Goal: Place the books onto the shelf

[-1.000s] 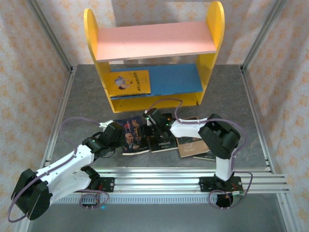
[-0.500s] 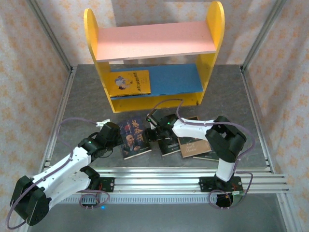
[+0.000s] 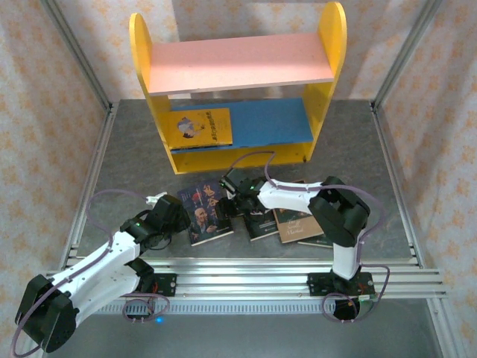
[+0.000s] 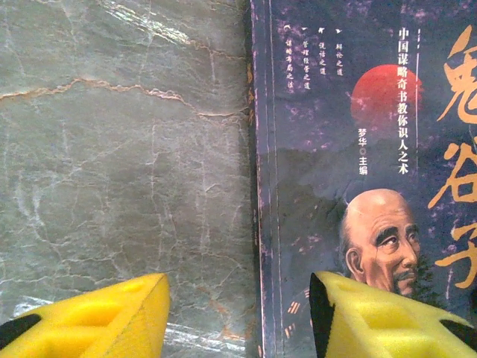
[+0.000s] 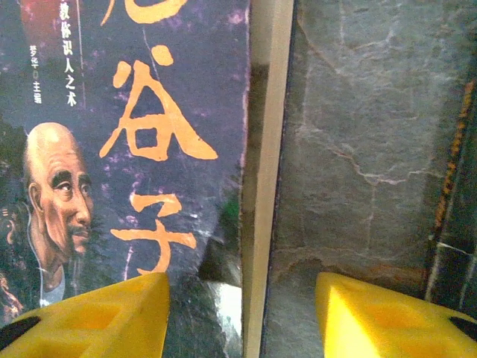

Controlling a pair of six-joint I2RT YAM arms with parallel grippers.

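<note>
Up close, unlike overhead, I'm seeing left hand [image 4: 238, 317] and right hand [image 5: 242, 317] half-parted astride the dark portrait-cover paperback [image 4: 335, 112] edges, left having retreated.

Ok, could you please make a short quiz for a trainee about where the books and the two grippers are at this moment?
1. True or false: the yellow book lies on the blue lower board of the shelf.
2. Choose one. Above the dark portrait book and the table, the left gripper has its fingers: A) both above the book; B) one above the book, one above the table; C) both above the table.
3. Fill in: the right gripper straddles that book's other long edge with jaws ___.
Key: 1 true; 2 B; 3 open.
</note>
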